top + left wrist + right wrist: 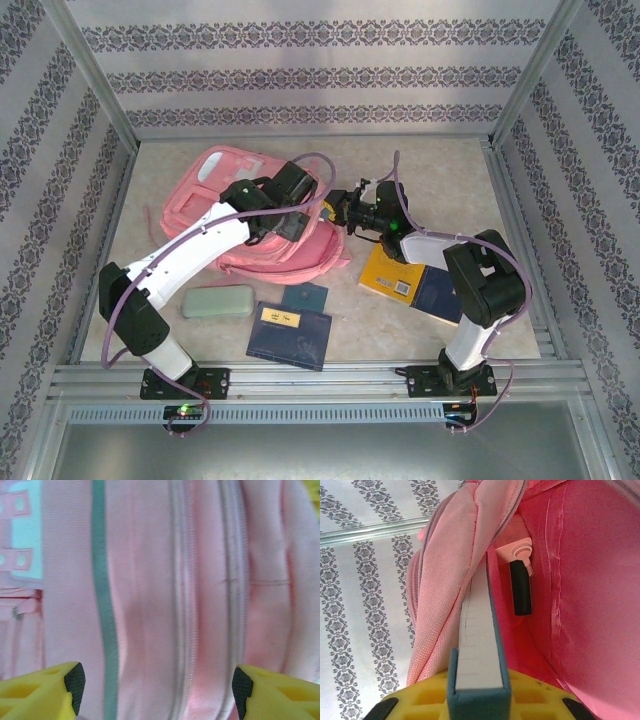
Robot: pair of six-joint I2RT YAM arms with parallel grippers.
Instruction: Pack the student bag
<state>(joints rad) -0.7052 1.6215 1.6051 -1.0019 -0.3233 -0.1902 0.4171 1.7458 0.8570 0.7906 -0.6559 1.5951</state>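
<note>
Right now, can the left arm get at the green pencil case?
Probably yes: the left gripper is open and empty over the student bag, and the green pencil case lies uncovered on the table near that arm.

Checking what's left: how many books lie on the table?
3: a dark blue book near the front edge, a small teal book just behind it, and a yellow-and-blue book on the right, possibly hiding another.

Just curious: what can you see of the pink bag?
The bag is soft pink fabric, lying flat on the table, with zip lines, a teal stripe and a pale panel. Its mouth is open, showing a darker pink lining. A teal book, clamped by the right gripper, pokes in; the open left gripper hovers over it.
</note>
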